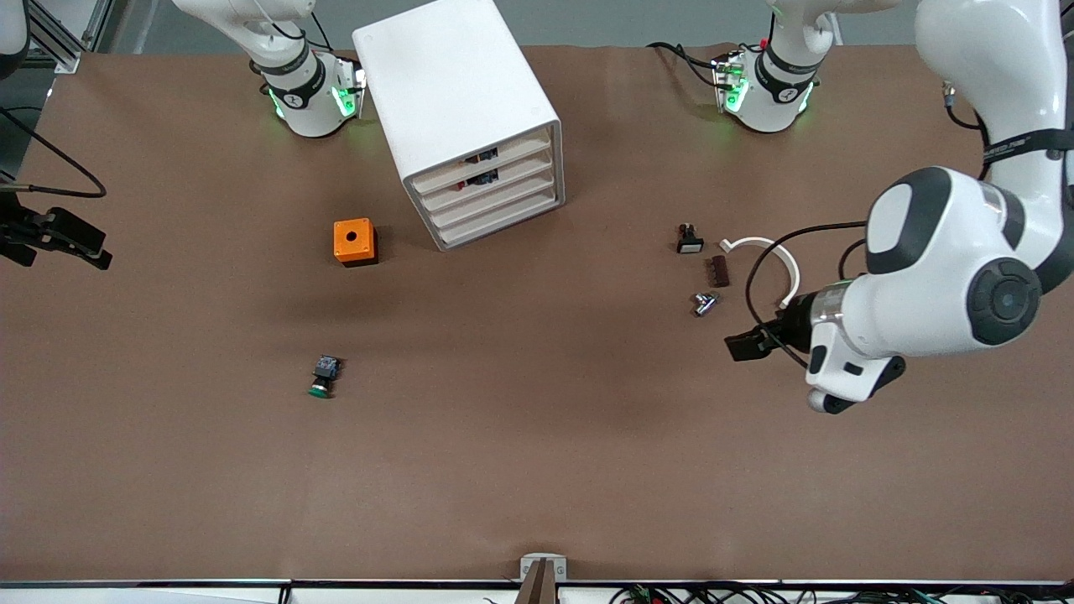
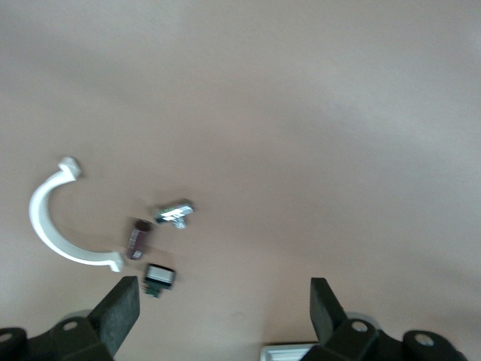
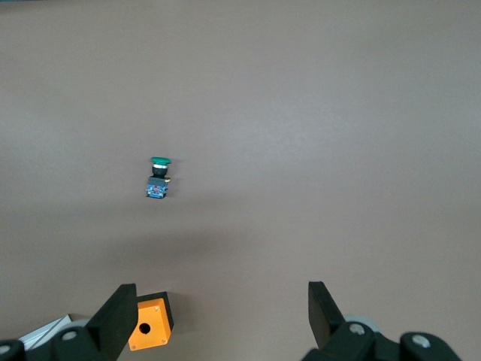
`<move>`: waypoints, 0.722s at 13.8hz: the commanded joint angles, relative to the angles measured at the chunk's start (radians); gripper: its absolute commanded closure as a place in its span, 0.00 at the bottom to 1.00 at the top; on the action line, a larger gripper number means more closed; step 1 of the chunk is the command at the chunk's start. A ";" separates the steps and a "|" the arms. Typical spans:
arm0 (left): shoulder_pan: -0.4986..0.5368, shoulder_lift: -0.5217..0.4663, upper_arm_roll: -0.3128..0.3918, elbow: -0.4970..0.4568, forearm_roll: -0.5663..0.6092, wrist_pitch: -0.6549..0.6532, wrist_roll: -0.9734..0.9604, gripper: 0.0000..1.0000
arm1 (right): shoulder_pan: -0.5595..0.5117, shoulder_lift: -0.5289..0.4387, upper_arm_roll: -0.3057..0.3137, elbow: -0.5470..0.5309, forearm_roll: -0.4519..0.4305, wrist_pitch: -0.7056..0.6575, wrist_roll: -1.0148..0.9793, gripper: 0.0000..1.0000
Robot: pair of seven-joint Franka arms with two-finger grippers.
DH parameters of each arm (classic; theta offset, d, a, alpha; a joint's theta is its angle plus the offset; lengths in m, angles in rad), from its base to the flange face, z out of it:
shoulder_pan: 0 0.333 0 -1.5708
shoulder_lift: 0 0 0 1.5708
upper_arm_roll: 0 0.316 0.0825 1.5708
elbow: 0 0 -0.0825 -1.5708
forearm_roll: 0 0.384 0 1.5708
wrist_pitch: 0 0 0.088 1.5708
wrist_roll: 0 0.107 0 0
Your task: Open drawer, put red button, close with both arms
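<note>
The white cabinet stands near the robots' bases, and all four slat fronts look shut. The drawer is second from the top. Small red and black bits show in the gaps above the top two fronts. No red button shows on the table. My left gripper is open and empty above the table beside some small parts; the left wrist view shows it too. My right gripper is open and empty at the right arm's end of the table; the right wrist view shows it too.
The green-capped button lies nearer the front camera than the orange box with a hole. By the left gripper lie a white curved clip, a white-capped switch, a brown strip and a metal part.
</note>
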 commanded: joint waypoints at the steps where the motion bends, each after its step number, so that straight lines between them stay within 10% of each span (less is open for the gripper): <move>1: 0.013 -0.039 -0.011 -0.032 0.058 -0.015 0.022 0.00 | -0.013 0.002 0.006 0.015 0.037 -0.025 -0.014 0.00; 10: 0.050 -0.264 0.080 -0.221 0.078 -0.130 0.332 0.00 | -0.013 0.001 0.006 0.013 0.035 -0.028 -0.015 0.00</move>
